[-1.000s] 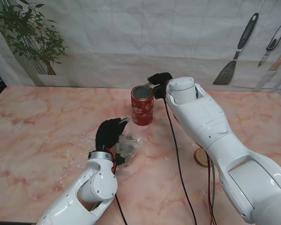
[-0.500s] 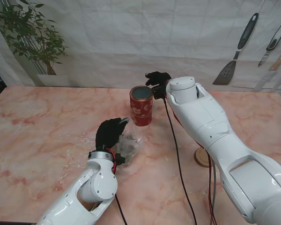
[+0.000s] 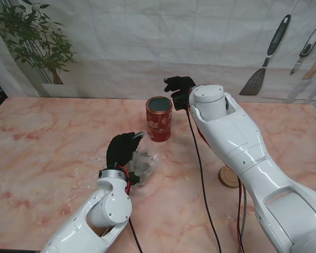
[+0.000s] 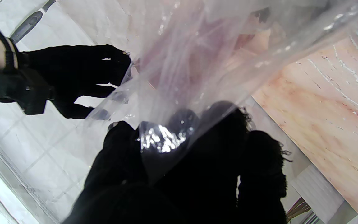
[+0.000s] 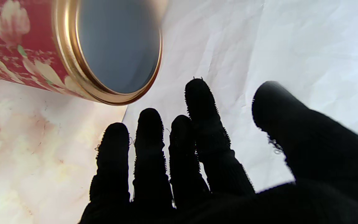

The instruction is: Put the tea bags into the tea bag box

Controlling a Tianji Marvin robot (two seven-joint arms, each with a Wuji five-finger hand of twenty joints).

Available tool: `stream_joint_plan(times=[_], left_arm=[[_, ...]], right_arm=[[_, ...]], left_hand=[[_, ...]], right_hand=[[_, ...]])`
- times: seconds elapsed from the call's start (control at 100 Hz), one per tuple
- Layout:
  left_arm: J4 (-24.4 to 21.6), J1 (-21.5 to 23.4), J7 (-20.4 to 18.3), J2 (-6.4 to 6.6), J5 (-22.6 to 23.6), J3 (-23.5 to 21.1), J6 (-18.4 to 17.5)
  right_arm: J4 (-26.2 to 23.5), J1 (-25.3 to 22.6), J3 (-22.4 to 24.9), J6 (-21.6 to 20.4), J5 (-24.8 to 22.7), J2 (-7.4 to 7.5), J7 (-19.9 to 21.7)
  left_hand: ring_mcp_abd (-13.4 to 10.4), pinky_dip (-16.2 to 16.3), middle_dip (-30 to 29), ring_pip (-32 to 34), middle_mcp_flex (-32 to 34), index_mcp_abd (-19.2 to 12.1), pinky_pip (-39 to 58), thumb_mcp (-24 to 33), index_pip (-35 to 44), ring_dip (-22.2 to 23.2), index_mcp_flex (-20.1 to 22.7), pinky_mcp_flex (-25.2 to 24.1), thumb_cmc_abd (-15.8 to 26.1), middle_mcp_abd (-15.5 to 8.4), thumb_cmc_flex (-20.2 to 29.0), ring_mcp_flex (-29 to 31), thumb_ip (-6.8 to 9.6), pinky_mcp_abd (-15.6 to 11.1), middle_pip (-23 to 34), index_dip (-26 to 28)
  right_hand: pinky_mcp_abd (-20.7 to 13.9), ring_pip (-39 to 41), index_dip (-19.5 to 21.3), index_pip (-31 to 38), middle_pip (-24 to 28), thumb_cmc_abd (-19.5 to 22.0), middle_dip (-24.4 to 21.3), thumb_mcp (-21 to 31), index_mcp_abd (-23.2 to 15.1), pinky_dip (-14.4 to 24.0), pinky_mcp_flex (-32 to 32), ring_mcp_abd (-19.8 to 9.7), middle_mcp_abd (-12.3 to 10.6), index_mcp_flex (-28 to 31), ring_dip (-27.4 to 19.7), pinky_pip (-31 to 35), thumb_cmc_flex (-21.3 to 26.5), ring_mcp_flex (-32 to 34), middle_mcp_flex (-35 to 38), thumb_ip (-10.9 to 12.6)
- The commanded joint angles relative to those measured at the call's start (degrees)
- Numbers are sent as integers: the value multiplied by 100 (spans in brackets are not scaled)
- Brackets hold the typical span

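On the table, largest item first:
Table (image 3: 47, 137): pink marbled top, bearing everything listed under it.
Right arm (image 3: 237, 153): white, reaching from my right toward the far middle of the table.
Left arm (image 3: 102, 211): white, short reach, ending near the table's middle.
Tin (image 3: 159, 118): red with a flower print and gold rim, upright, lid off, standing in the far middle of the table; the right wrist view (image 5: 73, 53) looks into its mouth and shows only a grey inside, no contents made out.
Plastic bag (image 3: 143, 162): clear, crumpled, lying nearer to me than the tin and apart from it; dark contents show through, tea bags cannot be told singly.
Right hand (image 3: 180, 87): black-gloved, raised just to the right of the tin's rim and slightly farther from me, not touching it; fingers (image 5: 149, 146) stretched and spread, nothing held.
Left hand (image 3: 121, 149): black-gloved, at the bag's left edge; fingers (image 4: 120, 155) closed on the film of the bag (image 4: 197, 62), which drapes across that wrist view.
Wooden disc (image 3: 227, 177): small, round, beside the right arm, partly hidden by it.
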Motion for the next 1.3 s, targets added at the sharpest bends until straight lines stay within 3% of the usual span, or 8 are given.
stream_joint_plan(times=[0.0,0.37,0.56,0.76,1.04,1.29], left_arm=[[-67,-39,-73,-7,6,-16,40],[-169,-88,-148,13,102,-40,223],[-237,-107,-171,30,206,-50,308],[-272,-111,-176,37,262,-60,363],[-322,-111,-193,48,318,-94,435],[-329,-115,-166,40,322,-92,444]], right_arm=[[-206,-164,60,-15,-12,118,137],[-1471,-1097,363,-400,-168,565,585],[-1921,-1562,470,-774,-218,783,991],[-2175,-1927,513,-1208,-256,970,1447],[-2231,-2237,525,-1685,-108,1143,2078],[-2140,-2375,445,-2006,12,1236,2518]], left_hand=[[23,-61,-81,-90,-63,117,187,46,271,51,78,94,323,-685,581,167,151,-348,-33,90],[23,-61,-81,-90,-74,117,187,45,270,50,78,94,327,-686,576,167,151,-348,-38,90],[13,-61,-80,-89,-71,117,187,47,270,50,78,94,321,-690,580,168,152,-348,-39,91],[11,-61,-81,-90,-65,117,187,45,270,49,78,94,325,-689,574,168,151,-348,-40,91],[19,-61,-80,-90,-63,117,187,46,270,49,78,94,324,-688,576,168,151,-348,-42,91],[12,-61,-85,-101,-70,117,187,47,270,46,78,94,336,-680,585,165,147,-348,-56,91]], right_hand=[[-33,174,-19,-35,142,-54,29,75,-84,61,-8,-44,-37,223,79,155,14,8,-64,31],[78,316,-1211,773,298,-301,113,7,-341,116,219,9,-65,266,235,338,757,392,355,-655],[123,399,-1401,1093,384,-273,154,-91,-461,140,320,28,-107,395,291,424,1063,591,588,-691],[146,440,-1302,1327,430,-224,182,-113,-479,152,359,50,-116,453,323,469,1156,668,694,-679],[178,485,-1347,1349,465,-272,203,-89,-425,167,394,80,-96,587,359,513,1277,759,828,-662],[232,620,-1701,1249,594,-573,259,86,-427,228,554,100,-156,960,456,682,1343,1028,1169,-713]])
